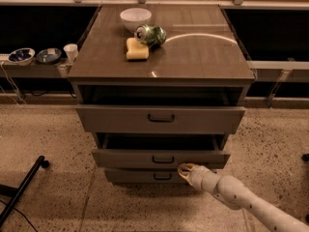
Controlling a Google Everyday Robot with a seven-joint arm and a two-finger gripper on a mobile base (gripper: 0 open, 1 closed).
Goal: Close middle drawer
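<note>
— What's the setting like?

— I'm looking at a grey-brown wooden cabinet [203, 62] with a smooth, glossy top, standing on a speckled stone floor [48, 129]. On top are a round white bowl [135, 18], a crumpled green can [150, 34] lying on its side, and a yellow rectangular sponge [136, 49] just beside the can.

— And the middle drawer?

— The middle drawer [125, 157], 2nd of 3, has a flat plain front and a small dark handle [163, 159]. It stands partly open, under the top drawer [111, 119], which is pulled out further. My cream-coloured gripper [186, 169] sits low at that front's bottom edge, right of the handle. It is closed.
</note>
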